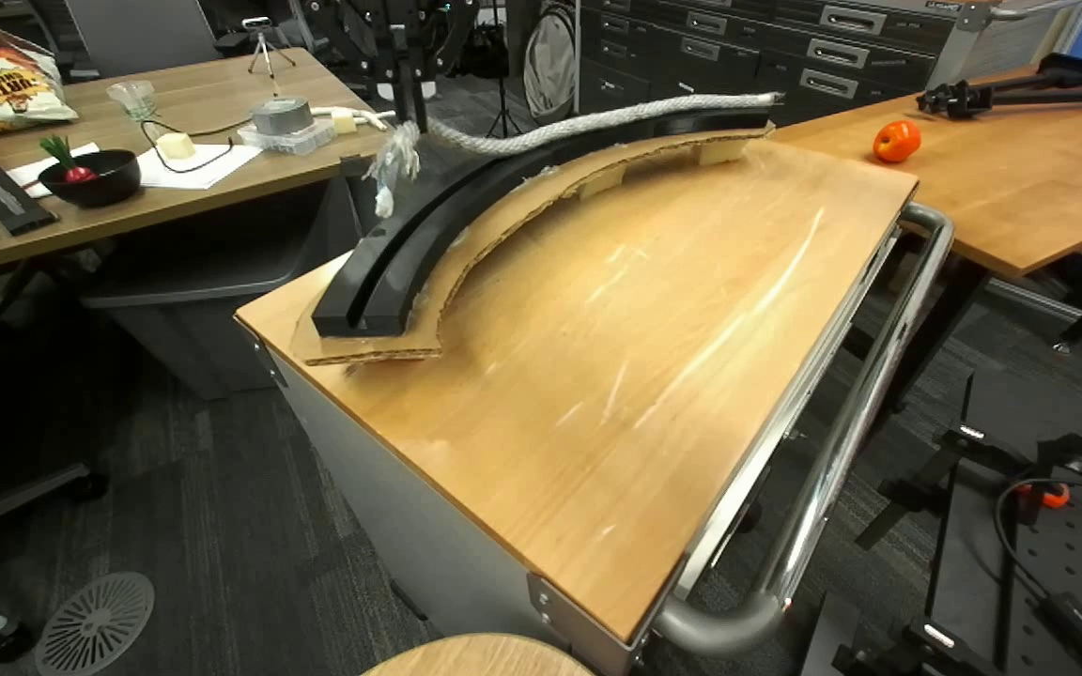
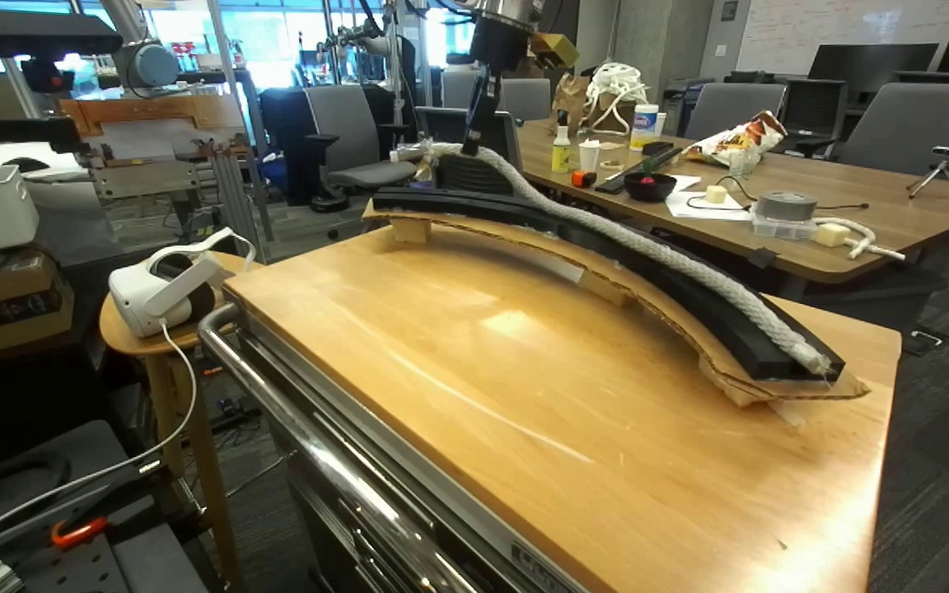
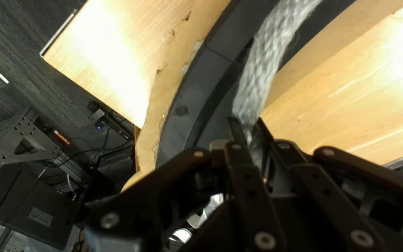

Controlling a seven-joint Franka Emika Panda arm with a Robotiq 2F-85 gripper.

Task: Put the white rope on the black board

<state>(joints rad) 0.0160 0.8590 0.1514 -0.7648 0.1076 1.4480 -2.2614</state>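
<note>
Gripper (image 3: 247, 122), clear of black board (image 3: 201, 84) edges, pinches white rope (image 3: 268, 56)

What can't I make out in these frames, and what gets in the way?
White rope: in the wrist view, its gripped stretch is partly covered by the pincer; the top edge cuts off its far end.
Black board: in an exterior view, the rope hides the surface beneath it.
Arm: in an exterior view, cut off by the top edge.
White label: in the wrist view, any print too small to read.

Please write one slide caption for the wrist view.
The hand grips the white rope, with the black board below.
</note>
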